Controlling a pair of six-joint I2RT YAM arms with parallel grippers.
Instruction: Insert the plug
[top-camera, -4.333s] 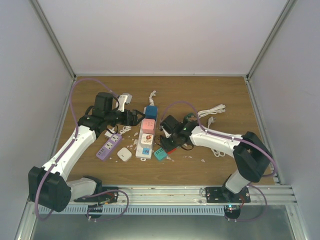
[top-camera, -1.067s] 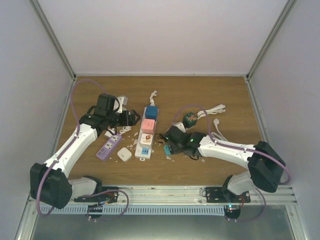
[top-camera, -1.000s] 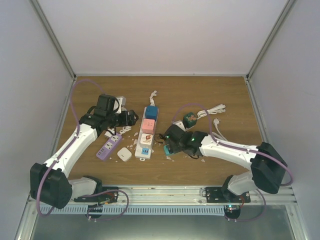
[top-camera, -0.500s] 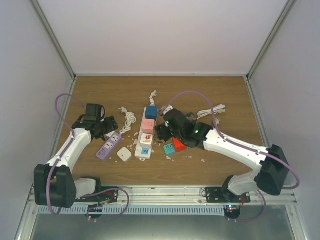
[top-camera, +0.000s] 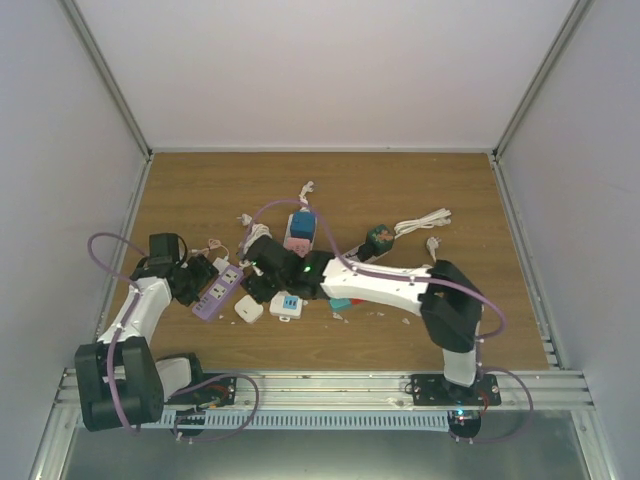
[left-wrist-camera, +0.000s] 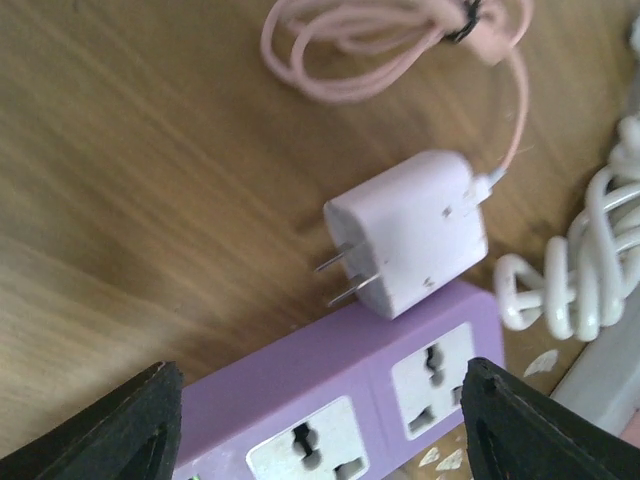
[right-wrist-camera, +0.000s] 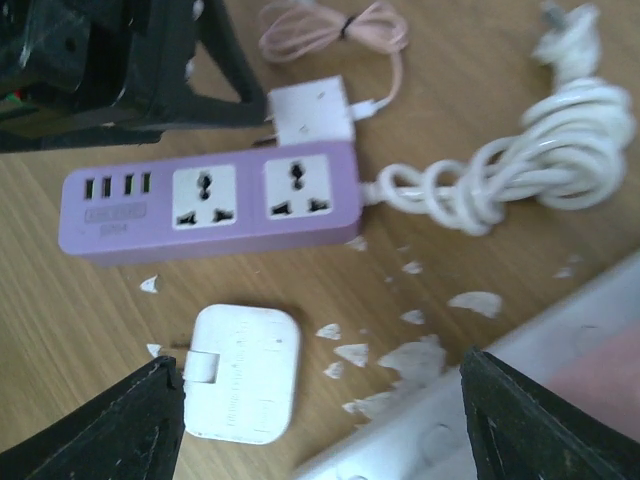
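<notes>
While the left gripper (left-wrist-camera: 320, 425) hangs with jaws spread wide and empty over the purple power strip (left-wrist-camera: 370, 400), the pale charger plug (left-wrist-camera: 410, 235) lies on its side on the wooden table (left-wrist-camera: 120, 180), against the strip's edge, prongs bare. The right gripper (right-wrist-camera: 320, 410), also released and empty, hovers above a square white adapter (right-wrist-camera: 240, 385) near the strip.

Wooden table (top-camera: 480, 190) littered with pale flakes (right-wrist-camera: 474, 302). White square charger (right-wrist-camera: 243, 372) lying flat among them. Far right, dark green round plug (top-camera: 380, 240) beside a bundled white cable (top-camera: 425, 220).
</notes>
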